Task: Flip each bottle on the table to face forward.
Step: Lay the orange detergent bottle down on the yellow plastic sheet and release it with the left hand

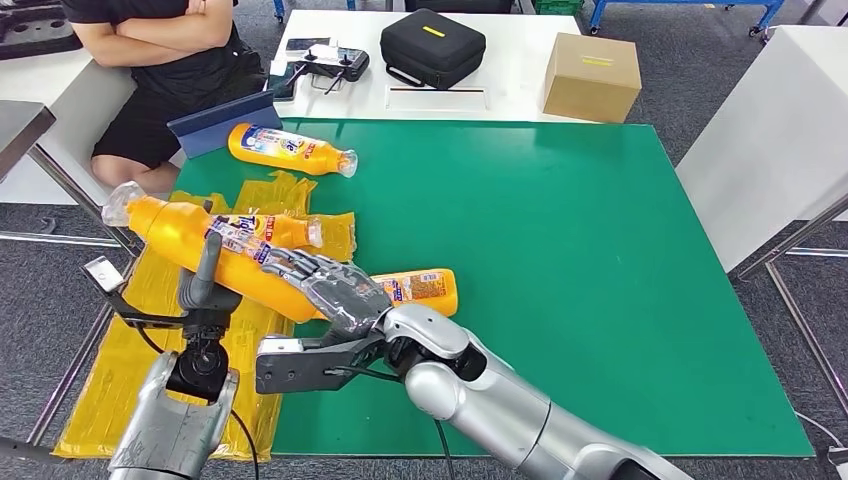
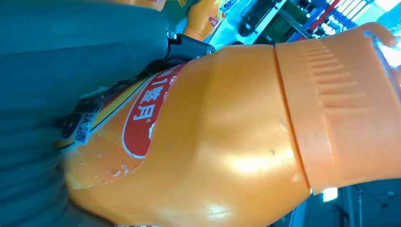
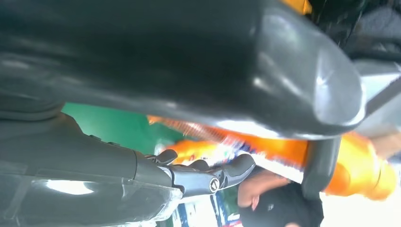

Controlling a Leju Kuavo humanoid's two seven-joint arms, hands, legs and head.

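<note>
Both silver arms come in at the near edge of the head view. Right hand [image 1: 335,290] lies over the body of the big orange bottle [image 1: 200,250], fingers [image 1: 285,265] draped on its label; right wrist view shows dark fingers [image 3: 208,175] open against the orange body, so it doesn't grip it. Left hand [image 1: 205,285] sits under the same bottle, thumb standing up against its side. Left wrist view: grey hand [image 2: 71,71] pressed to the bottle [image 2: 213,142]. Whether those fingers wrap round it, can't tell.

Largest to smallest:
- green table mat [image 1: 560,260], covers most of the table.
- yellow plastic sheet [image 1: 150,330], crumpled, over the mat's near-left corner and edge.
- held bottle: lifted off the mat, tilted, clear cap [image 1: 122,203] up and to the left, base low toward the right hand. Red oval label with white Chinese characters in left wrist view [image 2: 146,109]; not fully legible.
- second orange bottle [image 1: 290,148], lying on its side at the mat's far-left edge, cap pointing right, blue-white label, text too small.
- third bottle [image 1: 425,288], on its side just beyond the right wrist, label with small print facing up, unreadable.
- fourth one [image 1: 285,230], partly hidden behind the held bottle, on the yellow sheet.

Behind the mat: black case [image 1: 433,45], cardboard box [image 1: 591,76], controller [image 1: 330,65]. Person seated at far left, arms crossed [image 1: 160,40].
</note>
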